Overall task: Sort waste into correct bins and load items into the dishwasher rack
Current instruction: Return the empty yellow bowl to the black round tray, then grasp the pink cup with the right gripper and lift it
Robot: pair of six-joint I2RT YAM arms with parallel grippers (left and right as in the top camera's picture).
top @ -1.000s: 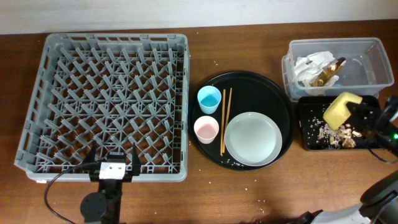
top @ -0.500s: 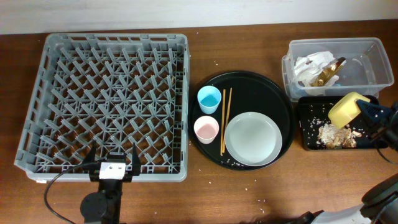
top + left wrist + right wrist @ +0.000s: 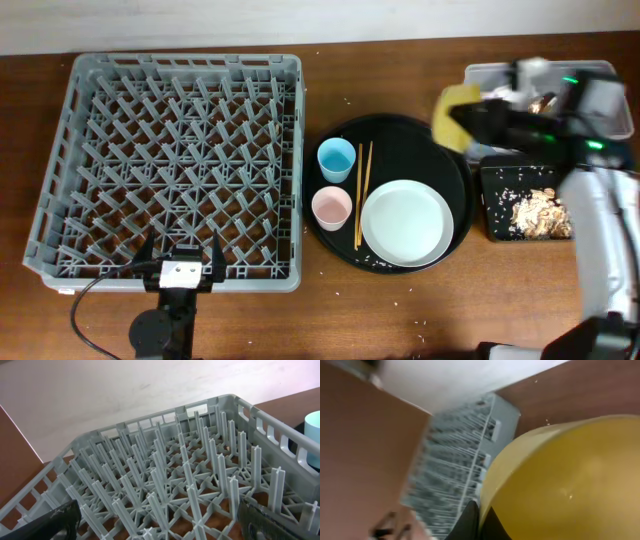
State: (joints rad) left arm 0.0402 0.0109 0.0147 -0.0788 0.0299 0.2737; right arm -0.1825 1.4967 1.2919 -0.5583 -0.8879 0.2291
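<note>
A yellow bowl [image 3: 452, 115] hangs tilted over the right rim of the round black tray [image 3: 400, 138], with my right gripper [image 3: 474, 118] shut on its rim. The right wrist view shows the bowl [image 3: 570, 480] filling the lower right of the frame, its edge pinched between dark fingers [image 3: 470, 522]. My left gripper [image 3: 181, 258] stands open at the front edge of the grey dishwasher rack [image 3: 170, 150], nothing between its fingers [image 3: 50, 520]. On the round tray stand a blue cup [image 3: 337, 158], a pink cup [image 3: 331, 207], chopsticks [image 3: 362, 195] and a pale plate [image 3: 407, 222]. Tan food scraps [image 3: 535, 212] lie in the shallow black bin [image 3: 492, 200].
My right arm, blurred by motion, crosses the clear tub [image 3: 480, 72] at the back right and hides most of its contents. White grains dot the wood near the round tray. The rack's pegs [image 3: 175, 475] fill the left wrist view, the blue cup [image 3: 314, 425] at its right edge.
My right gripper has carried the yellow bowl from above the black bin back and to the left, toward the round tray. The scraps now lie uncovered in the bin. The left arm is still.
</note>
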